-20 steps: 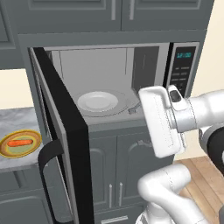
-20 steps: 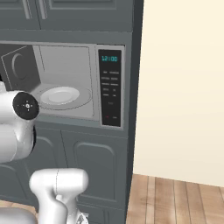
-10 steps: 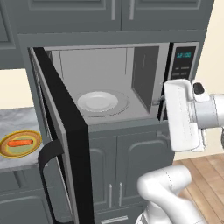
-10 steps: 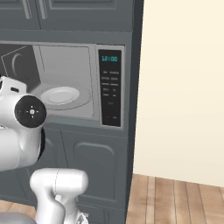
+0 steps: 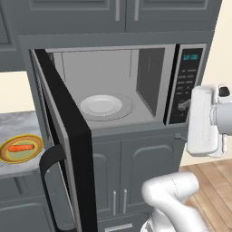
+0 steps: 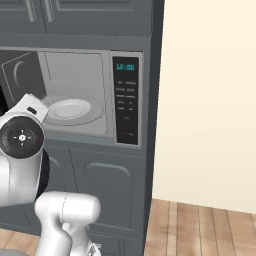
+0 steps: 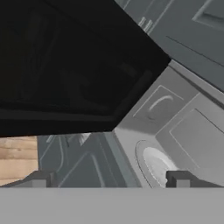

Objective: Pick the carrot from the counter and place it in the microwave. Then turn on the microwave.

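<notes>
Left of the microwave (image 5: 136, 86), the carrot (image 5: 21, 147) lies on a yellow-rimmed plate (image 5: 9, 156) on the counter (image 5: 18, 124), which the frame edge cuts off. The microwave's door (image 5: 68, 136) stands swung wide, hiding part of the counter. A white plate (image 5: 101, 104) sits inside the microwave. In the hand view the gripper (image 7: 109, 179) has its fingers (image 7: 179, 178) spread wide, holding nothing, before the microwave's opening.

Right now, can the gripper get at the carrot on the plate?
Probably not directly. The carrot lies on its plate on the counter, beyond the microwave's open door; the open, empty gripper faces the cavity.
</notes>
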